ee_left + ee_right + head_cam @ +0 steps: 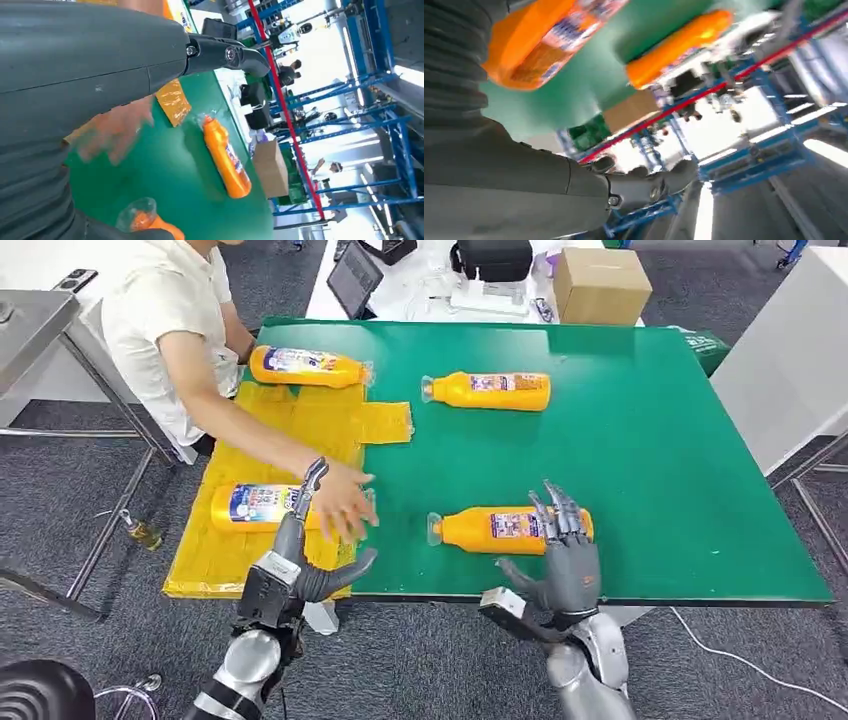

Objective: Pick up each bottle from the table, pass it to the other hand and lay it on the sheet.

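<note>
Both hands hover at the table's (640, 440) near edge, empty with fingers spread: the left hand (300, 560) over the yellow sheet (300, 425), the right hand (565, 560) beside the near orange bottle (480, 528). Another bottle (490, 390) lies toward twelve o'clock; at nine, two sheet bottles (300, 366) and a person's hand (340, 502).

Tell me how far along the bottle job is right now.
Two bottles already lie on the yellow sheet: the far one and the near one, where a person's hand reaches. The left hand and right hand hold nothing. Two remain on the green table: one farther, one by the right hand.
</note>
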`<action>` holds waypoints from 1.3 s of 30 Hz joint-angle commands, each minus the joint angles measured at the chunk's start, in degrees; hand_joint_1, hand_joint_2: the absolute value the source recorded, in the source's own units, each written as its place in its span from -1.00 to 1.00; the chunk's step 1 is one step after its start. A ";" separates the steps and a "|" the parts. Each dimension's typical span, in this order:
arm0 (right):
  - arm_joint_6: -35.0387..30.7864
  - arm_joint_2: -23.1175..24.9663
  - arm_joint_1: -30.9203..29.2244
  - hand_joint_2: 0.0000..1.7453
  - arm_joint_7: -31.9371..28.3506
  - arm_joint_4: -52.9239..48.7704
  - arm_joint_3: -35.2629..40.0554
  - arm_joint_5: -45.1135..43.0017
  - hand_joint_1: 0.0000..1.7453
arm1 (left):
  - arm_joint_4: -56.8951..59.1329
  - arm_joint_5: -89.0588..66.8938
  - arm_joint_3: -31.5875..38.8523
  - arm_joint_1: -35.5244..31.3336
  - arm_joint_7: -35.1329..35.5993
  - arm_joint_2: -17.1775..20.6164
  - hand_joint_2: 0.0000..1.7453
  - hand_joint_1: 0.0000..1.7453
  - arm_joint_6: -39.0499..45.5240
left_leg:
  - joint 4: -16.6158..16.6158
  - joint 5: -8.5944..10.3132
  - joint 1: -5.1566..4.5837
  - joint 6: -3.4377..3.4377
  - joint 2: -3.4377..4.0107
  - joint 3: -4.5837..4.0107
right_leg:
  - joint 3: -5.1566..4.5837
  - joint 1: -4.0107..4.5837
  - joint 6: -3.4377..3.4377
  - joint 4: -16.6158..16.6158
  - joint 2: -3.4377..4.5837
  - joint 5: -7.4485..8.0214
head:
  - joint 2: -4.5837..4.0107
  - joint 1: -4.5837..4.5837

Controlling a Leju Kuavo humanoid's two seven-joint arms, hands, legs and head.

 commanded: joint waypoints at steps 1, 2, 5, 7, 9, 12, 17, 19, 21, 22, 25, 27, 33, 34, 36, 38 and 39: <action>0.17 -5.26 -7.39 1.00 6.31 15.08 -4.47 9.08 -1.00 | -0.27 0.23 -3.57 -0.20 -0.18 0.26 1.00 -1.00 0.06 | -0.11 -0.14 -0.03 0.19 0.09 0.51 | 0.53 0.05 -0.21 -0.15 -0.05 -0.11 | 0.00 0.00; 0.17 -6.31 -8.31 1.00 6.86 16.90 -3.49 8.79 -1.00 | -0.75 0.20 -4.08 0.02 -0.20 0.37 1.00 -1.00 -0.02 | -0.05 -0.06 -0.02 0.08 0.12 0.20 | 0.18 0.02 -0.09 -0.08 0.04 -0.01 | 0.00 -0.02; 0.17 -9.10 -10.97 1.00 8.20 21.75 0.05 9.90 -1.00 | -2.11 -0.16 -5.97 0.68 -0.40 1.01 1.00 -1.00 -0.61 | -0.06 -0.10 -0.01 0.13 0.14 0.35 | 0.33 0.04 -0.14 -0.11 0.01 -0.05 | 0.00 -0.02; 0.30 -9.89 -12.85 1.00 9.12 25.44 2.73 9.51 -1.00 | -1.87 -0.14 -6.50 0.47 -0.40 1.12 1.00 -1.00 -0.64 | -0.05 -0.08 -0.02 0.13 0.12 0.28 | 0.29 0.02 -0.11 -0.11 0.02 -0.03 | 0.00 0.00; 1.61 -10.49 -15.21 1.00 11.86 29.53 5.47 8.64 -1.00 | -1.55 0.16 -6.59 0.13 -0.14 1.09 1.00 -1.00 -0.75 | -0.07 -0.11 -0.01 0.15 0.19 0.36 | 0.37 0.04 -0.13 -0.13 0.09 -0.03 | 0.00 -0.04; 3.96 -10.67 -17.07 1.00 13.82 32.84 7.15 7.35 -1.00 | -1.38 0.30 -6.91 -0.16 0.17 1.23 1.00 -1.00 -1.17 | -0.04 -0.06 -0.03 0.08 0.21 0.21 | 0.20 0.02 -0.11 -0.06 0.14 0.01 | 0.00 -0.04; 5.19 -10.80 -18.38 1.00 15.50 36.61 8.76 7.22 -1.00 | -0.75 0.90 -7.32 -0.77 0.68 1.01 1.00 -1.00 -2.13 | -0.03 -0.03 -0.01 0.07 0.08 0.18 | 0.18 0.03 -0.09 -0.05 0.01 -0.01 | 0.00 -0.04; 5.19 -10.80 -18.38 1.00 15.50 36.61 8.76 7.22 -1.00 | -0.75 0.90 -7.32 -0.77 0.68 1.01 1.00 -1.00 -2.13 | -0.04 -0.07 -0.01 0.12 0.09 0.28 | 0.28 0.04 -0.12 -0.08 -0.01 -0.04 | 0.00 -0.02; 5.19 -10.80 -18.38 1.00 15.50 36.61 8.76 7.22 -1.00 | -0.75 0.90 -7.32 -0.77 0.68 1.01 1.00 -1.00 -2.13 | -0.02 -0.11 -0.02 0.14 0.13 0.32 | 0.33 0.04 -0.13 -0.06 0.02 -0.07 | 0.00 -0.04; 5.19 -10.80 -18.38 1.00 15.50 36.61 8.76 7.22 -1.00 | -0.75 0.90 -7.32 -0.77 0.68 1.01 1.00 -1.00 -2.13 | -0.03 -0.04 -0.02 0.09 0.10 0.19 | 0.19 0.02 -0.08 -0.04 0.03 -0.02 | 0.00 -0.04; 6.42 -10.83 -19.14 1.00 15.70 38.11 9.75 6.99 -1.00 | -0.43 1.34 -7.64 -1.18 0.94 0.89 1.00 -1.00 -2.84 | -0.05 -0.09 -0.02 0.15 0.08 0.39 | 0.42 0.05 -0.19 -0.08 -0.07 -0.08 | 0.00 -0.02; 6.90 -10.30 -19.82 1.00 15.38 38.86 10.18 6.61 -1.00 | -0.03 1.65 -7.84 -1.59 1.05 0.66 1.00 -1.00 -3.27 | -0.04 -0.06 -0.02 0.12 0.10 0.34 | 0.34 0.04 -0.18 -0.06 -0.04 -0.05 | 0.00 -0.02; 9.41 -9.76 -21.43 1.00 15.99 41.76 13.04 7.71 -1.00 | 0.91 2.34 -8.46 -2.45 1.19 0.15 1.00 -1.00 -4.09 | -0.03 -0.01 -0.01 0.08 0.07 0.25 | 0.20 0.04 -0.11 -0.05 -0.03 0.00 | 0.00 -0.02; 10.05 -9.98 -21.68 1.00 15.90 42.01 13.77 8.04 -0.94 | 0.95 2.40 -8.55 -2.53 1.19 0.11 1.00 -1.00 -4.17 | -0.04 -0.03 0.01 0.11 0.08 0.32 | 0.28 0.06 -0.14 -0.07 -0.04 -0.01 | 0.00 -0.02; 11.24 -10.50 -22.27 1.00 16.61 42.59 15.26 8.95 1.00 | 1.03 2.50 -8.71 -2.71 1.20 0.07 1.00 -1.00 -4.32 | -0.04 -0.02 -0.01 0.10 0.07 0.31 | 0.27 0.03 -0.11 -0.06 -0.04 -0.01 | 0.00 -0.02; 11.32 -11.04 -22.58 1.00 17.42 42.66 16.51 9.82 1.00 | 0.97 2.59 -8.77 -2.74 1.22 0.09 1.00 -1.00 -4.42 | -0.04 -0.02 -0.01 0.11 0.07 0.34 | 0.31 0.04 -0.12 -0.07 -0.05 -0.01 | 0.00 -0.02; 11.67 -11.61 -23.17 1.00 18.38 43.03 17.91 10.97 1.00 | 0.94 2.60 -8.84 -2.90 1.22 0.10 1.00 -1.00 -4.49 | -0.06 -0.04 -0.01 0.13 0.07 0.40 | 0.37 0.05 -0.15 -0.09 -0.07 -0.03 | 0.00 -0.02</action>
